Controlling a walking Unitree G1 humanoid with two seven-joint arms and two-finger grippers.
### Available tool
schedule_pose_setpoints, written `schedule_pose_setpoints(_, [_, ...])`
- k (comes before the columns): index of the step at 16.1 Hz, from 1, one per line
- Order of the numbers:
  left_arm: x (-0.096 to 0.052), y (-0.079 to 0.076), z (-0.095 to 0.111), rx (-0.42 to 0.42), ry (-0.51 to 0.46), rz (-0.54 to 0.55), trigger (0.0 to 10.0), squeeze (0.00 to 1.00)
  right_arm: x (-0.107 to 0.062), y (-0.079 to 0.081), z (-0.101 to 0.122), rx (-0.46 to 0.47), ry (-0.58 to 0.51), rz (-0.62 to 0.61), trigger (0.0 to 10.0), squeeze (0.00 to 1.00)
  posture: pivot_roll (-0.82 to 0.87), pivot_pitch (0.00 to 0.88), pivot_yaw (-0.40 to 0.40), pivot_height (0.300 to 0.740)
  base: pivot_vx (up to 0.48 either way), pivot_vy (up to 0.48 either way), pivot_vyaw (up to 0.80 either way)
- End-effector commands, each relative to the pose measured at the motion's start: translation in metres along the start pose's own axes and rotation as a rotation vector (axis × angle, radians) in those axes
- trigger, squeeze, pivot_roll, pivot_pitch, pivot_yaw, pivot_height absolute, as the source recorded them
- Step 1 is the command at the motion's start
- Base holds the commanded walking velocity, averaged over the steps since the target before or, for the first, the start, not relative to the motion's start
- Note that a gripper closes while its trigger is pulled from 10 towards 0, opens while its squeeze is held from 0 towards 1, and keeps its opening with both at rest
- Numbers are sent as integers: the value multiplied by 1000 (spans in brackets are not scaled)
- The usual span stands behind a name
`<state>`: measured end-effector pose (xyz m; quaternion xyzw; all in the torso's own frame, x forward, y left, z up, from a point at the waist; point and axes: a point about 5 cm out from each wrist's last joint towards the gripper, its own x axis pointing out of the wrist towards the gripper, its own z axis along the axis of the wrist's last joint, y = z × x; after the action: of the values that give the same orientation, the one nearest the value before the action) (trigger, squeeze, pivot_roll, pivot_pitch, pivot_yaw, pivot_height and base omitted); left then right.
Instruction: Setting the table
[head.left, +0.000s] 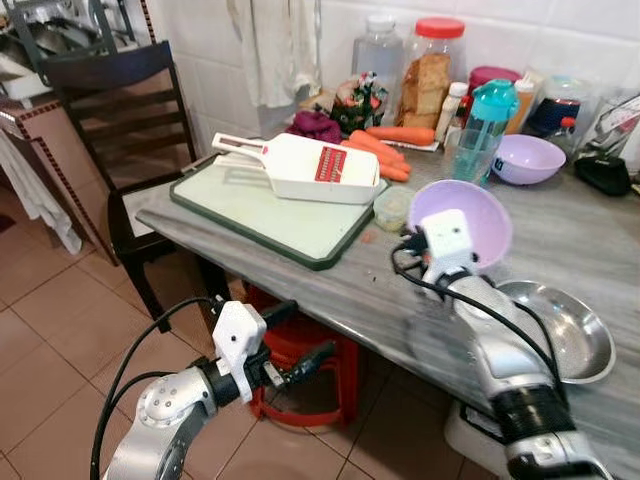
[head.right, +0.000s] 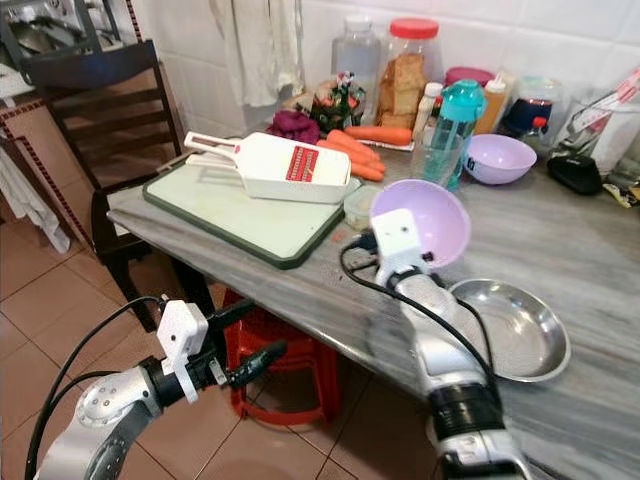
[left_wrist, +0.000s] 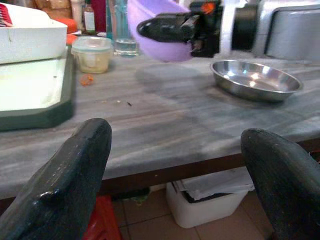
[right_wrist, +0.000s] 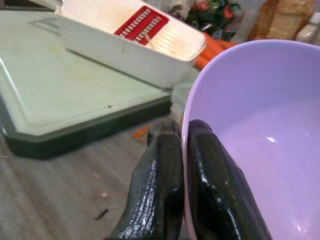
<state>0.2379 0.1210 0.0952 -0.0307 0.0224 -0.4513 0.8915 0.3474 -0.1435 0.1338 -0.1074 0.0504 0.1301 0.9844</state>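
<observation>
Lilac plastic bowl (head.left: 462, 222) pinched by its rim in the right gripper (right_wrist: 184, 150), tilted and held up over the grey marble-look table (head.left: 330, 290), just beside the shallow steel dish (head.left: 568, 335). Left gripper (head.left: 295, 340) spread wide and idle in front of the table edge. Probably early days: second lilac bowl (head.left: 527, 158) parked at the back, no places laid yet.

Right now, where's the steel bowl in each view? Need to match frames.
Left eye: steel bowl sits lower right on the table, beside the right arm.
Right eye: steel bowl lies right of centre, below the held purple bowl.
Left wrist: steel bowl is upper right on the tabletop.
Right wrist: not in it.
Shared landmark: the cutting board, also.
</observation>
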Motion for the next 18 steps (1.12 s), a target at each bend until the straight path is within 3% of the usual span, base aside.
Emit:
schedule_pose_setpoints(1, [0, -1, 3, 14, 5, -22, 10000, 0, 4, -1, 3, 1, 4, -7, 10000, 0, 22, 0, -22, 740, 0, 0, 0])
schedule_pose_setpoints(6, [-2, -3, -1, 13, 20, -30, 10000, 0, 8, 6, -15, 16, 115, -1, 10000, 0, 26, 0, -22, 740, 0, 0, 0])
schedule_pose_setpoints(12, [-2, -4, -1, 10, 31, -41, 10000, 0, 6, 7, -27, 9, 174, -7, 10000, 0, 20, 0, -13, 740, 0, 0, 0])
schedule_pose_setpoints(13, [-1, -4, -1, 10, 32, -42, 10000, 0, 5, 8, -28, 16, 176, -4, 10000, 94, 19, 0, -12, 740, 0, 0, 0])
schedule_pose_setpoints(14, [-1, -4, -1, 11, 35, -44, 10000, 0, 4, 8, -30, 27, 182, -4, 10000, 1000, 21, 0, -11, 740, 0, 0, 0])
schedule_pose_setpoints(18, [0, -4, 0, 14, 40, -47, 10000, 0, 4, 10, -29, 35, 178, -1, 10000, 1000, 22, 0, -8, 740, 0, 0, 0])
